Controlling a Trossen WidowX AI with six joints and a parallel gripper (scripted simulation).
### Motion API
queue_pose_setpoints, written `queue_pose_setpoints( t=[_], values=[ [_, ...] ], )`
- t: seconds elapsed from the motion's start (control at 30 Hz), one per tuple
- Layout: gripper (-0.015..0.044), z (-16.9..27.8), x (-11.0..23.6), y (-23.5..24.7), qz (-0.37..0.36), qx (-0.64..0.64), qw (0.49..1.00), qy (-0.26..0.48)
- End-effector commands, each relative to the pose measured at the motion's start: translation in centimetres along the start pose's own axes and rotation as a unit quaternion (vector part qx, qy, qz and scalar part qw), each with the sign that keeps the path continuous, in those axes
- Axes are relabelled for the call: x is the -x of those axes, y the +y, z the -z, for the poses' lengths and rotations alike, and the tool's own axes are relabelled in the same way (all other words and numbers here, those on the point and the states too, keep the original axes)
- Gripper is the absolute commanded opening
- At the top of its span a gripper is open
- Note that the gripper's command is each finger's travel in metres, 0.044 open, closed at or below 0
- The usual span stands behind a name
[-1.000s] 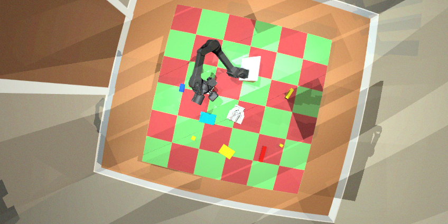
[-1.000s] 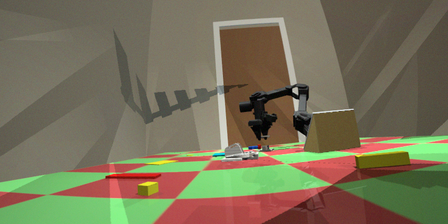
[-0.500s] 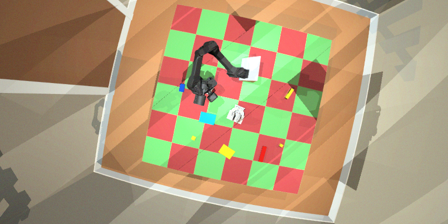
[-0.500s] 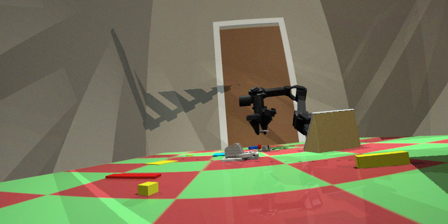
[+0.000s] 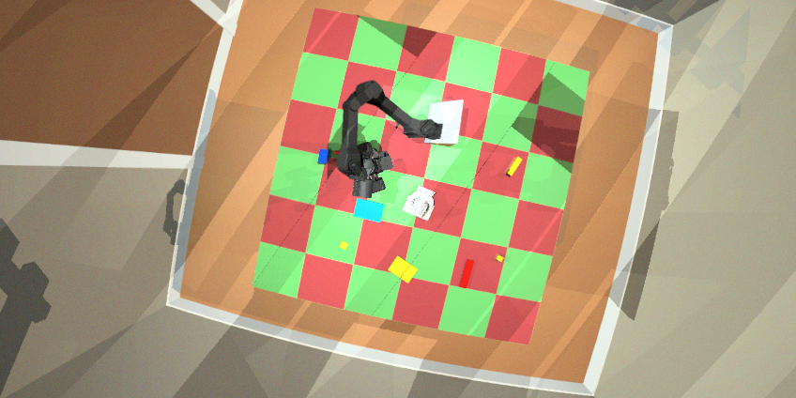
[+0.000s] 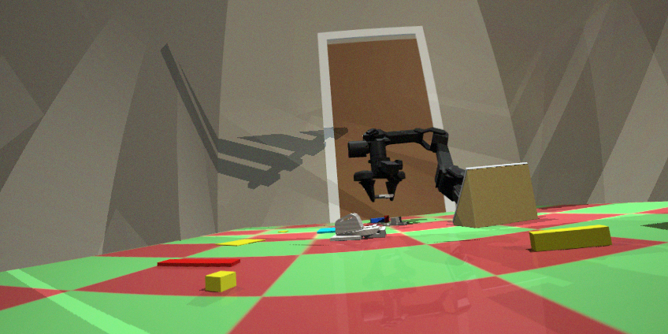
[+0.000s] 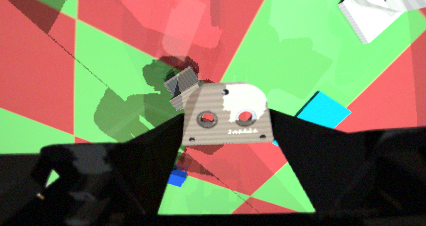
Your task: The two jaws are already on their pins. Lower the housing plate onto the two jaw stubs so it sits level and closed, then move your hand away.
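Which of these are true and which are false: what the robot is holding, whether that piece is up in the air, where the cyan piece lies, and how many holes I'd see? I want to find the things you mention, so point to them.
1. The gripper (image 6: pixel 383 197) (image 7: pixel 224 115) holds a plate (image 6: pixel 385 196) (image 7: pixel 202 132) between its fingers. True.
2. The plate rests on the checkered mat. False: it is held up above it.
3. The cyan piece (image 5: pixel 369 210) (image 7: pixel 324 110) lies flat on the mat. True.
4. The plate has only one large round hole. False: it has two, side by side.
5. The long red bar (image 5: pixel 466 273) (image 6: pixel 198 261) stands upright. False: it lies flat.
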State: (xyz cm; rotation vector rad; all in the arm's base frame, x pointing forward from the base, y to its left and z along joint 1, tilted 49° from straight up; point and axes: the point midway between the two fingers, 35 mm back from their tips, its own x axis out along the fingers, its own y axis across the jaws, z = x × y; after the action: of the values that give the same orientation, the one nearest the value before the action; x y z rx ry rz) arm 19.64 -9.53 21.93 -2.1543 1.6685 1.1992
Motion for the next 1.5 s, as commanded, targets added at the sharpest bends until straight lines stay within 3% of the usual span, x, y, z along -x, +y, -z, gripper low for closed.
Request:
queue_pose_setpoints(
  t=[0.0,0.73,1.47],
  values=[
    [0.0351,-0.3,-0.1,-1.1,0.002,-0.045,0.999,-0.004],
    [0.0351,-2.9,-0.1,-6.8,0.002,-0.333,0.943,-0.013],
    [0.0351,-6.9,0.0,-11.7,-0.004,-0.593,0.805,-0.013]
  ],
)
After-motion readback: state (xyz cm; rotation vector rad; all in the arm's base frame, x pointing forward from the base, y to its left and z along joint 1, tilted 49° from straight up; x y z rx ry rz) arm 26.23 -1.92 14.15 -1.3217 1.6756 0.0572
